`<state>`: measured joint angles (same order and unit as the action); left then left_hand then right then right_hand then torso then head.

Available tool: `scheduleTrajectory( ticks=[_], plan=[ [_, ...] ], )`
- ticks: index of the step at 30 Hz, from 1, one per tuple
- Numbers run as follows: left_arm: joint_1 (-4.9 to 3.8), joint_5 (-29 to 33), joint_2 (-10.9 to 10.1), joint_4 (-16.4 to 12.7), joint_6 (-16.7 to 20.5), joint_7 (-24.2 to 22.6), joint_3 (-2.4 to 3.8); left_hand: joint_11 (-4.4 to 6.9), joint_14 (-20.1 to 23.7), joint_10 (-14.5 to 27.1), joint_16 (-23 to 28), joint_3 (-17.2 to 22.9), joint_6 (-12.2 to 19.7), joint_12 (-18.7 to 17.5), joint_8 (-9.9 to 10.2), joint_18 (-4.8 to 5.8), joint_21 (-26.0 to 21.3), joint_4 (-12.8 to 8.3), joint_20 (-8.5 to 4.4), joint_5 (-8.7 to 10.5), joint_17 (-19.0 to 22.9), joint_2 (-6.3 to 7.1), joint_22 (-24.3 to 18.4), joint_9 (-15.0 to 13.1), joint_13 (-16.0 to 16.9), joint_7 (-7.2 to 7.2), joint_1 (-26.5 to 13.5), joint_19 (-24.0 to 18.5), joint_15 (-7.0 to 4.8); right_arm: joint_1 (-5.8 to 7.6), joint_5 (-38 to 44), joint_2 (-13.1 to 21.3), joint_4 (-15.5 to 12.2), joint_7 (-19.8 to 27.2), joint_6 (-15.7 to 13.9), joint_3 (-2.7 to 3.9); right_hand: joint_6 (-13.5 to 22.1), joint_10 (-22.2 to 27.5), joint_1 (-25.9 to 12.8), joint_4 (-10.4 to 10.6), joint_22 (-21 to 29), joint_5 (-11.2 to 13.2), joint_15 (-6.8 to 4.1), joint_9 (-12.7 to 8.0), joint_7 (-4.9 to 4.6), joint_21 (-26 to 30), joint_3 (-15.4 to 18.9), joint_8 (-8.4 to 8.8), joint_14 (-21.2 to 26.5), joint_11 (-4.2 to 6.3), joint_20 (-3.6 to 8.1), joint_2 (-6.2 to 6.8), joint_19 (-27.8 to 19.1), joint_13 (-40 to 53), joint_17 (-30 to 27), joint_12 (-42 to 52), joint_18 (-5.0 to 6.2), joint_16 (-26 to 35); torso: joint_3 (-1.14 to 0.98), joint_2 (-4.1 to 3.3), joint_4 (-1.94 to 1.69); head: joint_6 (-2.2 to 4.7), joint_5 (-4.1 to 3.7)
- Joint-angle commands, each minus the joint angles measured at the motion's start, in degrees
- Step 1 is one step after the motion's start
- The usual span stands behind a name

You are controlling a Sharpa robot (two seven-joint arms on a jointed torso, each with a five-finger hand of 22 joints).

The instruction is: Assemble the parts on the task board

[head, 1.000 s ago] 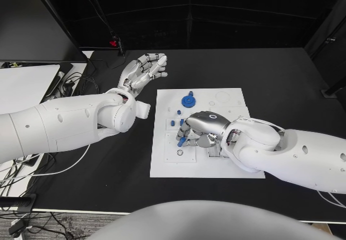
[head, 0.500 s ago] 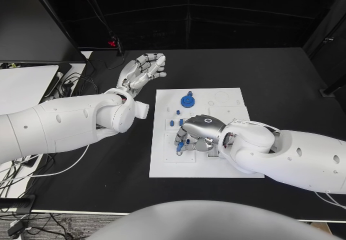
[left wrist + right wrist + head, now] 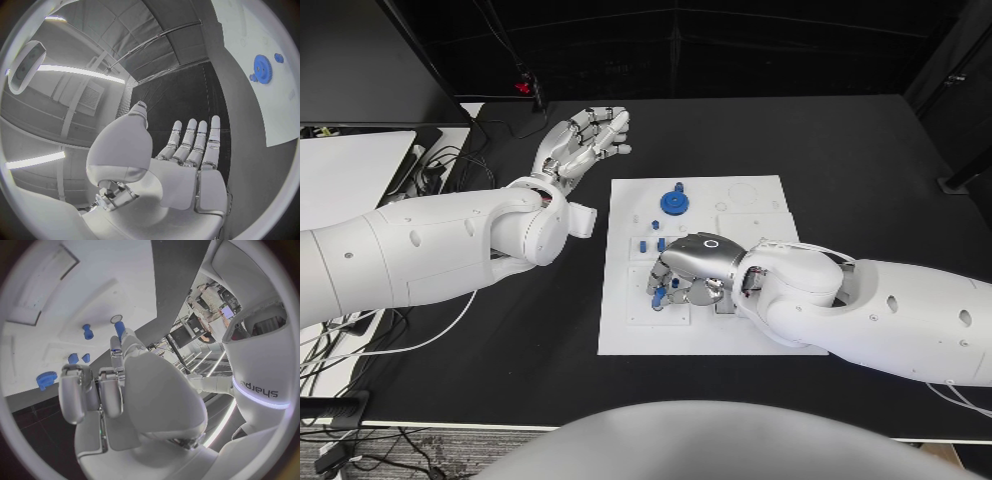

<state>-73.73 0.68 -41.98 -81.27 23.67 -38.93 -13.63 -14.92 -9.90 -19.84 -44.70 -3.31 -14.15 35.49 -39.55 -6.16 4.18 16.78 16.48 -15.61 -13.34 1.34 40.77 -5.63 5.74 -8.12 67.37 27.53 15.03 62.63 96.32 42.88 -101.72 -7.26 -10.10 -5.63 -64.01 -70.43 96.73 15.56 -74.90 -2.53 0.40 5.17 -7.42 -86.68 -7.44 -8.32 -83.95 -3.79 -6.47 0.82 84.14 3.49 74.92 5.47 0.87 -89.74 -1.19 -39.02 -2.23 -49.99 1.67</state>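
Two hands share the scene, but the right hand point(image 3: 692, 268) is the one at work, hovering low over the left-hand half of the white task board point(image 3: 762, 335). Its fingers curl downward, and a small blue peg point(image 3: 658, 293) shows at its fingertips; in the right wrist view the same blue peg point(image 3: 119, 329) juts out past the tip of an extended finger, its long axis running roughly in line with that finger. It looks pinched there, though the contact itself is partly hidden. Just beyond the peg's tip lies a small ring-shaped socket point(image 3: 116, 318) on the board, so the coming move likely turns on bringing the peg's end over that ring and tilting it upright to seat it.

Other parts lie farther up the board: a blue gear point(image 3: 676, 203) with a small blue knob just beside it, and a few short blue pegs point(image 3: 651, 244) between the gear and the right hand. All are apart from the fingers.

The left hand point(image 3: 584, 142) is raised over the black table point(image 3: 848, 150), off the board's far left corner, fingers straight, close together and holding nothing. It is well apart from the peg, so the right hand is plainly the nearer one.
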Motion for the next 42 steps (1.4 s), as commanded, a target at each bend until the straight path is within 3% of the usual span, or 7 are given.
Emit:
scheduleTrajectory(
  ticks=[1, 12, 34, 39, 42],
  plan=[
    [-0.08, 0.00, 0.01, -0.08, -0.34, -6.08, 0.06, -0.10, 0.46, 0.35, -0.40, 0.19, 0.36, 0.18, -0.31, 0.96, 0.06, 0.05, 0.06, -0.21, 0.05, -0.65, -0.05, 0.05, -0.05, -8.92, 0.14, 0.28, -0.07, 0.02, 0.66, -0.19, 0.00, -0.59, 1.92, 0.01, -0.16, 0.07, 0.19, 0.19, -13.13, -0.20, -0.13, 0.09, -0.24, 0.20, -0.33, -0.13, -6.05, -0.49, 0.11, -0.50, 3.34, -0.06, 15.08, -0.31, 0.24, -0.26, 0.00, 0.02, -0.04, -0.01, -0.17],
    [-0.08, 0.00, 0.00, -0.08, -0.36, -6.05, 0.06, -0.10, 0.46, 0.35, -0.40, 0.19, 0.36, 0.18, -0.31, 0.96, 0.06, 0.05, 0.06, -0.21, 0.05, -0.65, -0.05, 0.05, -0.05, -8.92, 0.14, 0.28, -0.07, -0.15, 1.36, -0.61, 0.27, -2.27, 3.87, 0.01, -0.06, 0.12, 0.23, 0.20, -13.05, -0.20, -0.09, 0.05, -0.30, 0.33, -0.37, -0.02, -6.05, -0.54, 0.07, -0.51, 3.24, -0.06, 15.08, -0.48, 0.28, -0.26, -0.01, -0.01, -0.06, -0.01, -0.26],
    [-0.08, 0.00, 0.04, -0.04, -0.38, -5.94, 0.06, -0.10, 0.50, 0.42, -0.53, 0.15, 0.40, 0.32, -0.38, 0.96, 0.07, 0.04, 0.06, -0.25, 0.20, -0.79, -0.08, 0.11, -0.11, -8.93, 0.17, 0.28, -0.07, -0.57, 3.37, -1.30, 0.55, -3.14, 4.66, 0.01, 0.31, 0.39, 0.45, 0.18, -12.88, -0.20, 0.11, -0.12, -0.50, 0.66, -0.56, 0.40, -6.05, -0.75, -0.08, -0.48, 3.01, -0.06, 15.08, -1.14, 0.38, -0.26, 0.00, 0.00, -0.07, -0.01, -0.63],
    [-0.08, 0.00, 0.01, -0.06, -0.35, -5.90, 0.06, -0.10, 0.50, 0.42, -0.53, 0.15, 0.40, 0.32, -0.38, 0.96, 0.07, 0.04, 0.06, -0.25, 0.20, -0.79, -0.08, 0.11, -0.11, -8.93, 0.17, 0.28, -0.07, -0.80, 4.50, -1.32, 0.47, -3.22, 5.33, 0.01, 1.54, 1.66, -0.01, 0.54, -12.81, -0.17, 0.43, -0.50, -0.61, 0.81, -0.22, 1.30, -6.02, -1.17, -0.30, 0.25, 2.91, -0.13, 14.92, -2.02, 0.41, -0.21, 0.02, 0.02, -0.03, -0.01, -0.56],
    [-0.08, 0.00, 0.04, -0.04, -0.36, -5.88, 0.06, -0.10, 0.50, 0.42, -0.53, 0.15, 0.40, 0.32, -0.38, 0.96, 0.07, 0.04, 0.06, -0.25, 0.20, -0.79, -0.08, 0.11, -0.11, -8.93, 0.17, 0.28, -0.07, -0.91, 4.81, -1.35, 0.47, -3.30, 5.32, 0.01, 4.51, 4.47, -1.82, 1.05, -12.53, -0.13, 1.08, -1.23, -1.12, 1.33, 0.83, 3.12, -5.83, -1.94, -0.78, 1.48, 2.55, -0.07, 14.01, -2.06, 0.55, 0.05, 0.01, 0.03, -0.04, -0.01, -0.62]
  ],
)
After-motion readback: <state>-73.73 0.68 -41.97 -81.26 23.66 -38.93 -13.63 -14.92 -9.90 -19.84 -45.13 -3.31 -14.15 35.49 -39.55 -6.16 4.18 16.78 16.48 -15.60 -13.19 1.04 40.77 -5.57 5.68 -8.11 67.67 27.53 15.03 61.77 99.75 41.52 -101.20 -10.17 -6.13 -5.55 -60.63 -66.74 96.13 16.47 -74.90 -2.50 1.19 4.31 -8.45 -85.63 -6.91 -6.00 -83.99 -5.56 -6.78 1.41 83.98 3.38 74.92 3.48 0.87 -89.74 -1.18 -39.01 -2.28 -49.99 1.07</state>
